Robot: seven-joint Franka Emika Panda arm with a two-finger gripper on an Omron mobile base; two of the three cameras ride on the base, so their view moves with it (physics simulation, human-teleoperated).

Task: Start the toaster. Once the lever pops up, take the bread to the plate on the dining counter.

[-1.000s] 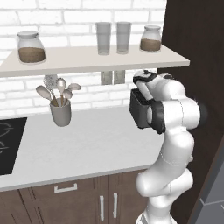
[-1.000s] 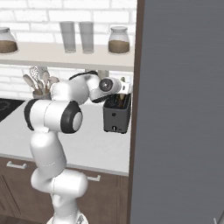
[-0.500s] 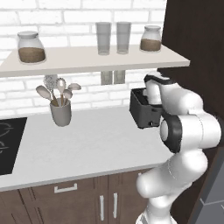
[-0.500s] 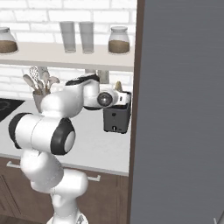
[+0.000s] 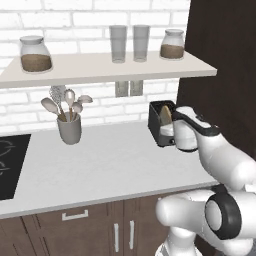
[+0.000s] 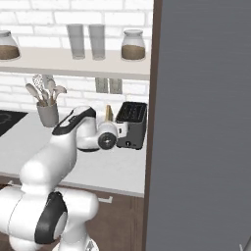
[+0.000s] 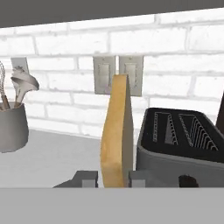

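We see our claw [image 7: 113,178] narrowly clamped on an upright slice of bread [image 7: 116,131], lifted clear just left of the black toaster [image 7: 181,148] standing on the worktop [image 5: 110,165].

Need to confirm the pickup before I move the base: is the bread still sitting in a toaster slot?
No. In the hand view the bread stands upright between the gripper fingertips, left of the toaster, whose slots are empty.

White brick wall [image 5: 90,15] — pale shelf [image 5: 100,67].
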